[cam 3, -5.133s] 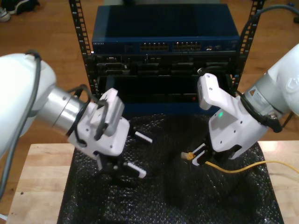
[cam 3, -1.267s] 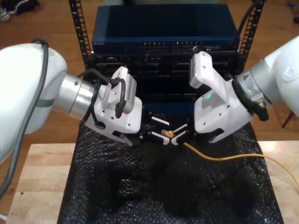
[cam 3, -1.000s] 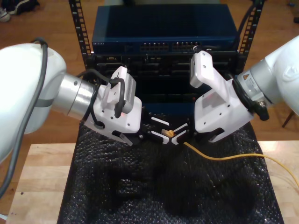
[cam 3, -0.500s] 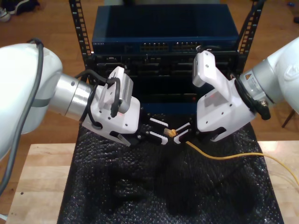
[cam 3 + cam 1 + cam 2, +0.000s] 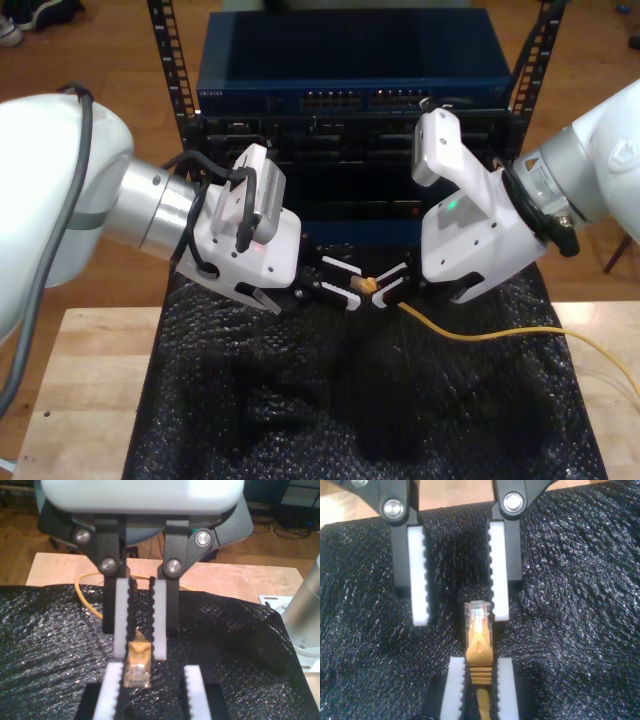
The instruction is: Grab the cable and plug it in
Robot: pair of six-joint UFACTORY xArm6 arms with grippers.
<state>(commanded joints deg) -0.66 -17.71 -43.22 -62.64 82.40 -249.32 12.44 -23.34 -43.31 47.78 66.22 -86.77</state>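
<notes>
My second gripper (image 5: pixel 478 687) has its jaws clenched on the cable (image 5: pixel 479 666) behind the plug. My first gripper (image 5: pixel 148 690), jaws released, faces it, the plug tip between them above the black mat (image 5: pixel 300 400).

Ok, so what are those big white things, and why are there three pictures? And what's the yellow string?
The big white things are my two robot arms. Each ends in a gripper with two fingers. One picture comes from a camera standing off the arms that sees the whole scene. The other two come from small cameras riding on the grippers, looking close up along the fingers.

The yellow string is a network cable with a clear plug at its tip. My second gripper, on the exterior view's right, has its fingers shut on the cable just behind the plug. My first gripper, on the exterior view's left, has its fingers open, one on each side of the plug.

Under them lies a black bubbly mat on a wooden table. Behind stands a rack holding a blue box with rows of small sockets.
</notes>
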